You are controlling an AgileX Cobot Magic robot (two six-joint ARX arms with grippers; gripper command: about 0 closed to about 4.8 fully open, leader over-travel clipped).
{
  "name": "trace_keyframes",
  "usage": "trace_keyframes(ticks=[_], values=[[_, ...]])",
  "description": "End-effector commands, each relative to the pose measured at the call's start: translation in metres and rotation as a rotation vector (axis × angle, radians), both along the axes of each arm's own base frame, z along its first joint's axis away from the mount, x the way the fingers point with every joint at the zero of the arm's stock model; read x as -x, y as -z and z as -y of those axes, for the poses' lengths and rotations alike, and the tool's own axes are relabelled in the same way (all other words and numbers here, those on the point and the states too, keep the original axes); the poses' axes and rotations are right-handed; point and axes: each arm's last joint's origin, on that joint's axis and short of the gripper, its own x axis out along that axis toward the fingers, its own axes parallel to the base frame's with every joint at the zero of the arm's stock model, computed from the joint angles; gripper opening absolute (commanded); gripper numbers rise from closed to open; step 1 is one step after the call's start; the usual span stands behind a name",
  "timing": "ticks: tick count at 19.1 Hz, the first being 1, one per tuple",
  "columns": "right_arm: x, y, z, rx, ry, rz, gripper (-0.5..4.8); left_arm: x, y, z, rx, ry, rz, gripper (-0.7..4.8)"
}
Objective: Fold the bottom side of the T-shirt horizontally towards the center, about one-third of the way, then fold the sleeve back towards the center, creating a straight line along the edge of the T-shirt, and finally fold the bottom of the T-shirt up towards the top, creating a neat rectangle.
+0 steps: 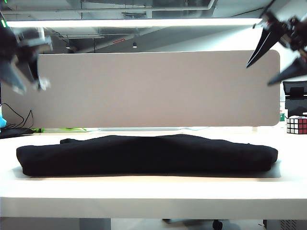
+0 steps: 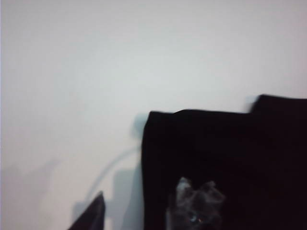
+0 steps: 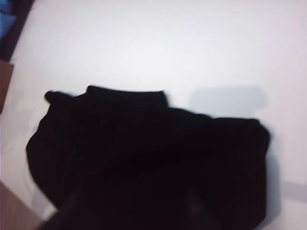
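The black T-shirt [image 1: 144,155] lies folded into a long low band across the white table [image 1: 144,191], nearly as wide as it. I cannot pick out its sleeve or the bottom of the T-shirt in the dark folds. My left gripper [image 1: 29,87] hangs blurred high above the band's left end, open and empty. The left wrist view shows a squared corner of the T-shirt [image 2: 230,153] below the left gripper [image 2: 141,191]. High at the right, my right gripper [image 1: 260,74] is open, fingers spread wide. It [image 3: 132,199] looks down on the T-shirt's [image 3: 144,148] bunched end.
A grey partition panel [image 1: 158,88] stands along the table's back edge. A Rubik's cube [image 1: 296,124] sits at the far right, level with the panel's foot. Black cables [image 1: 14,125] lie at the back left. Bare white tabletop runs along the shirt's near side.
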Motion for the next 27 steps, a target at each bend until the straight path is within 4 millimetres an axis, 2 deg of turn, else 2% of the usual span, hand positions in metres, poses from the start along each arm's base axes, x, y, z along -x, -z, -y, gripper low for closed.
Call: trace_keyframes(ticks=[1, 2, 4, 6, 9, 11, 13, 17, 19, 20, 24, 27], values=[[0.024, -0.028, -0.003, 0.021, -0.042, 0.091, 1.02, 0.026, -0.037, -0.004, 0.014, -0.006, 0.146, 0.87], [0.033, -0.039, -0.005, 0.037, -0.042, 0.131, 0.47, 0.034, -0.045, -0.005, 0.022, -0.018, 0.182, 0.74], [0.05, -0.055, -0.005, 0.076, -0.013, 0.195, 0.05, 0.059, -0.059, -0.006, 0.044, -0.032, 0.258, 0.51], [0.07, -0.07, -0.005, 0.135, 0.042, 0.253, -0.01, 0.083, -0.065, -0.008, 0.046, -0.035, 0.31, -0.11], [0.1, -0.086, -0.006, 0.192, 0.097, 0.338, -0.02, 0.116, -0.062, -0.009, 0.051, -0.034, 0.364, -0.06], [0.127, -0.091, -0.008, 0.233, 0.112, 0.408, -0.02, 0.146, -0.05, -0.01, 0.088, -0.057, 0.388, -0.06], [0.151, -0.086, -0.009, 0.249, 0.135, 0.455, -0.02, 0.172, -0.035, -0.011, 0.123, -0.076, 0.42, -0.06], [0.174, -0.065, -0.01, 0.278, 0.175, 0.499, -0.02, 0.198, -0.018, -0.012, 0.157, -0.086, 0.475, -0.06], [0.186, -0.051, -0.011, 0.28, 0.182, 0.533, -0.02, 0.21, -0.011, -0.013, 0.177, -0.117, 0.522, -0.06], [0.197, -0.036, -0.012, 0.281, 0.191, 0.583, -0.02, 0.22, -0.005, -0.013, 0.194, -0.122, 0.591, -0.06], [0.223, 0.006, -0.013, 0.301, 0.257, 0.703, -0.02, 0.238, 0.02, -0.014, 0.222, -0.117, 0.693, -0.06], [0.235, 0.022, -0.013, 0.276, 0.329, 0.745, -0.02, 0.241, 0.037, -0.014, 0.268, -0.135, 0.698, -0.06]])
